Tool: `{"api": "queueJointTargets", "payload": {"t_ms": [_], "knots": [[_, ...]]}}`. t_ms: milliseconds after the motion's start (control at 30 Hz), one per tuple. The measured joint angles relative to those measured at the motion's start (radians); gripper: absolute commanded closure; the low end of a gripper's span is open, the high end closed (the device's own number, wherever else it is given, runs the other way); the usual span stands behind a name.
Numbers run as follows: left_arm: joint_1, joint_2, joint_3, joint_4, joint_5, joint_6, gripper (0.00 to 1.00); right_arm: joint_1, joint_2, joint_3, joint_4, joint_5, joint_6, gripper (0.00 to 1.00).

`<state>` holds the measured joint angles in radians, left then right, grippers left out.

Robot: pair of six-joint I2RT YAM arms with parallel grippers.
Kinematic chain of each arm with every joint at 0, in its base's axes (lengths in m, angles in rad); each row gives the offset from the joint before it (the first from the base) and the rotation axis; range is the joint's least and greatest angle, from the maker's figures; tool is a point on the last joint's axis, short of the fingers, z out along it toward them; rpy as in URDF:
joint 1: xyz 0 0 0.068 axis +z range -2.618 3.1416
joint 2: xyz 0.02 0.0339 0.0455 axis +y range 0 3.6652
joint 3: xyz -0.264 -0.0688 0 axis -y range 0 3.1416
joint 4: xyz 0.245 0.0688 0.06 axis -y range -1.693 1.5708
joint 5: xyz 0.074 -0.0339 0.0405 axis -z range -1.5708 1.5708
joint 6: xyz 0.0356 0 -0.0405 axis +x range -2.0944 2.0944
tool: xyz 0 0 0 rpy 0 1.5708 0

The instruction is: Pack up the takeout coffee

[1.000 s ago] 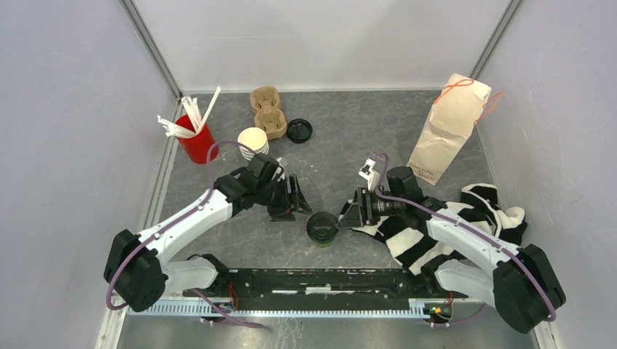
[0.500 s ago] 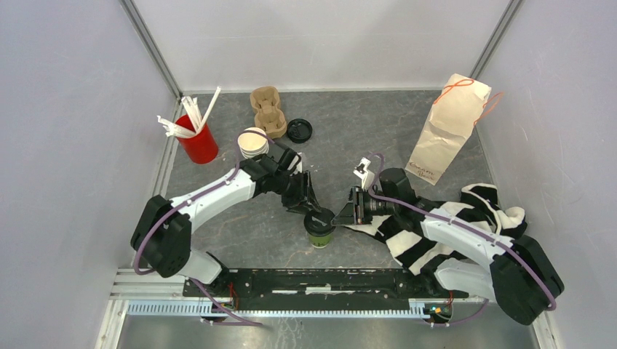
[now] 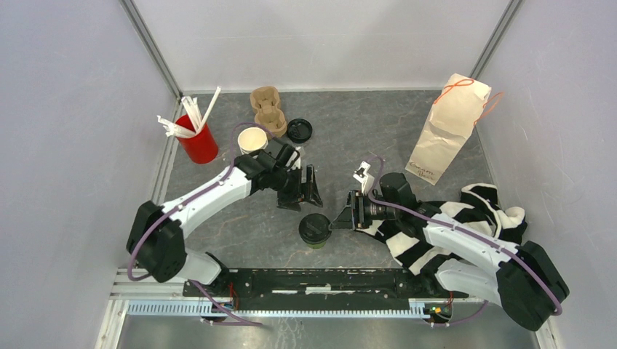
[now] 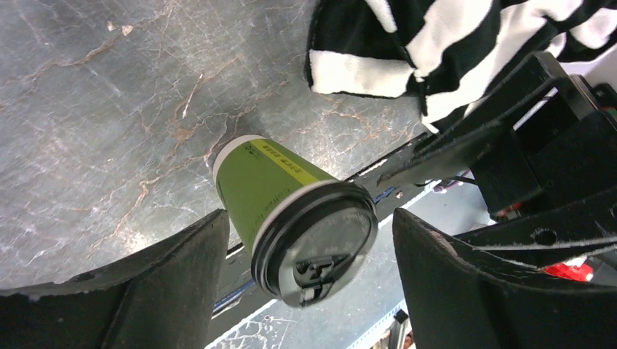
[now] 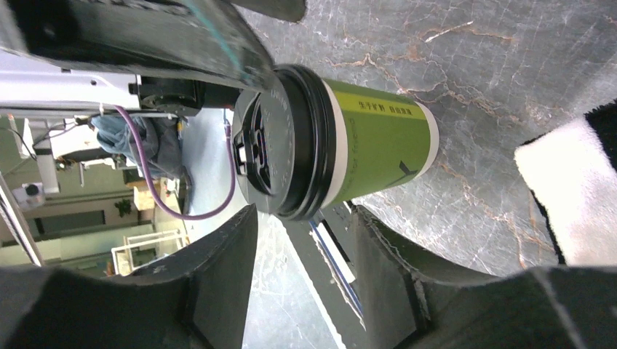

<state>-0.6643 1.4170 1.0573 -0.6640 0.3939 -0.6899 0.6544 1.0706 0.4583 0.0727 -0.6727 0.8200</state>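
A green paper cup (image 3: 315, 231) with a black lid stands upright near the table's front middle. It also shows in the left wrist view (image 4: 273, 189) and the right wrist view (image 5: 378, 149). My left gripper (image 3: 301, 195) is open and empty, just behind the cup; its jaws (image 4: 309, 222) frame the cup without touching. My right gripper (image 3: 341, 217) is open and empty, its tips just right of the cup; the cup lies beyond its tips (image 5: 304, 218). A second cup (image 3: 252, 139), open and cream inside, stands at the back left. A loose black lid (image 3: 299, 129) lies near it.
A brown pulp carrier (image 3: 267, 109) lies at the back. A red cup with white straws (image 3: 196, 142) stands at the left. A brown paper bag (image 3: 449, 131) stands at the back right. A black-and-white striped cloth (image 3: 476, 207) lies under the right arm.
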Motion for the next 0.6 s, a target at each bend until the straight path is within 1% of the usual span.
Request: {"api": "queueJointTargets", "payload": {"t_ms": [100, 167, 200, 300, 367, 433, 500, 600], "knots": [[0.000, -0.089, -0.008, -0.018, -0.030, -0.001, 0.10, -0.023, -0.046, 0.000, -0.026, -0.011, -0.018, 0.33], [0.002, -0.158, -0.032, -0.022, -0.050, -0.008, 0.14, -0.043, -0.074, -0.001, -0.028, -0.018, -0.018, 0.36], [0.002, -0.195, -0.052, -0.023, -0.056, -0.018, 0.17, -0.051, -0.083, -0.003, -0.025, -0.023, -0.018, 0.40], [0.016, -0.303, -0.131, -0.026, -0.069, -0.064, 0.31, -0.068, -0.084, -0.015, -0.015, -0.031, -0.015, 0.50], [0.032, -0.367, -0.195, -0.029, -0.071, -0.108, 0.41, -0.074, -0.068, -0.026, -0.005, -0.038, -0.011, 0.54], [0.047, -0.407, -0.256, -0.019, -0.064, -0.145, 0.46, -0.077, -0.045, -0.029, 0.000, -0.045, -0.006, 0.56], [0.057, -0.423, -0.313, -0.009, -0.050, -0.182, 0.48, -0.080, -0.022, -0.029, 0.010, -0.053, -0.004, 0.56], [0.058, -0.423, -0.372, 0.018, -0.028, -0.220, 0.48, -0.080, 0.006, -0.029, 0.032, -0.068, -0.002, 0.53]]}}
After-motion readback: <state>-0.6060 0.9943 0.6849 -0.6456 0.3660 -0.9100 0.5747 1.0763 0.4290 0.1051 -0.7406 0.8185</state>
